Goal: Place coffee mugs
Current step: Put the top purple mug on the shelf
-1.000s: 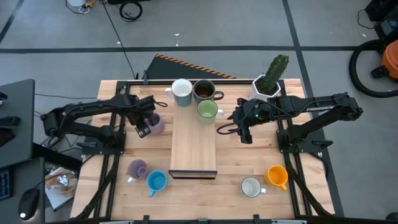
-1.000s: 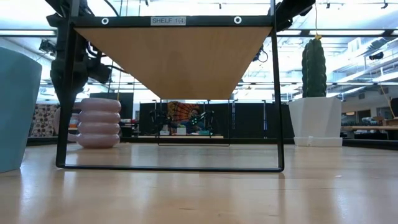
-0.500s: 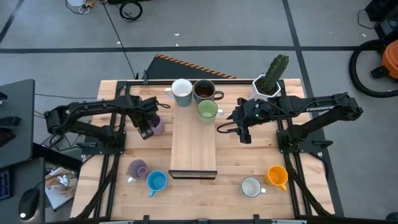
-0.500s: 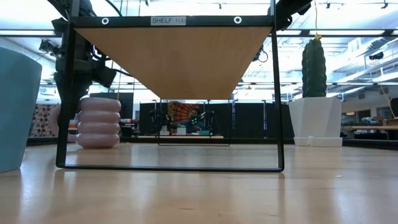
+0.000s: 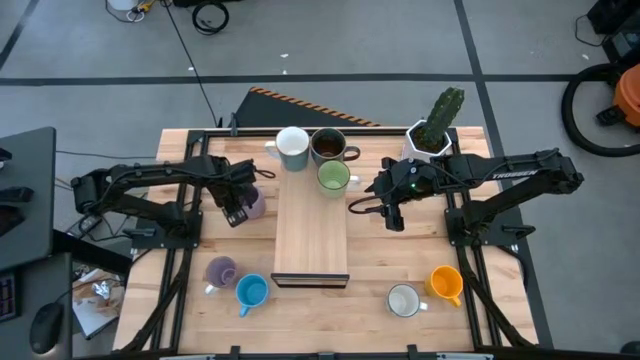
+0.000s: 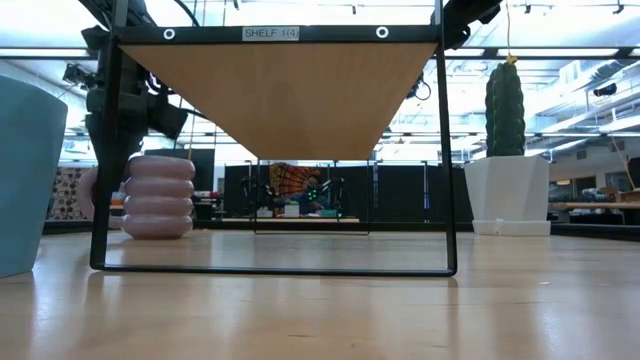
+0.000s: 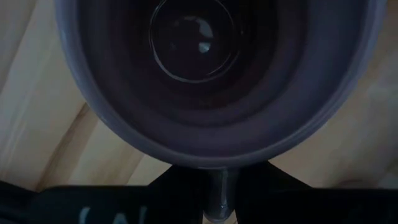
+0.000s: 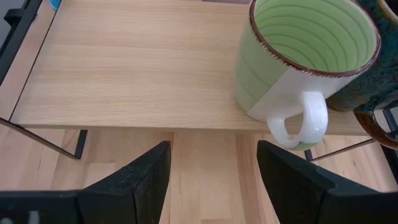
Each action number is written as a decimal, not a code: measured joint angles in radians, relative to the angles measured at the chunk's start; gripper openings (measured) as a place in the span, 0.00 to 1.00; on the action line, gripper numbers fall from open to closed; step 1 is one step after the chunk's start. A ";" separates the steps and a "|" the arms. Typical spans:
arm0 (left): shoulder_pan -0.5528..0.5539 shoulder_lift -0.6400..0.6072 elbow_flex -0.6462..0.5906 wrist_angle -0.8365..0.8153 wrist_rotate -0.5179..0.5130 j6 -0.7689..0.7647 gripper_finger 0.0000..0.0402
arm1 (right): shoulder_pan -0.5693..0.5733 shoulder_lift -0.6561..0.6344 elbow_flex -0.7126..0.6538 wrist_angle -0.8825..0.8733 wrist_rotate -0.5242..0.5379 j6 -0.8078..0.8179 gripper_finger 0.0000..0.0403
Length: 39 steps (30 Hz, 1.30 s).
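Gripping the handle of 1 lilac mug is the step in hand: the left gripper sits over that mug on the table just left of the wooden shelf, and the left wrist view looks straight down into the mug's dark inside with the 2 fingers pinched on its handle, so it reads as clamped on the handle of the mug. To do this well, check the pinch is firm on the handle, then lift straight up so the mug does not swing, clear the shelf's black frame, and set it flat on the open part of the shelf top without knocking the 3 mugs at the far end: white mug, brown mug, green mug. Right gripper hangs beside the shelf's right edge, fingers apart and empty, near the green mug; it should stay clear. Left on the table near the front: second lilac mug, blue mug, second white mug, orange mug. Cactus pot stands at the back right, not part of the job.
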 joint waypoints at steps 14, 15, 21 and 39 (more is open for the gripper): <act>0.000 -0.001 0.000 0.000 -0.007 0.030 0.13 | 0.000 0.000 0.000 -0.003 0.000 -0.001 0.61; 0.000 -0.001 0.000 0.000 -0.008 0.030 0.13 | 0.000 0.000 0.000 -0.003 0.000 -0.001 0.61; 0.000 -0.005 0.000 0.000 -0.010 0.031 0.13 | 0.000 0.000 0.000 -0.004 0.000 -0.001 0.61; -0.076 -0.070 0.270 -0.210 -0.069 0.094 0.13 | 0.000 0.000 0.000 -0.029 0.001 0.010 0.61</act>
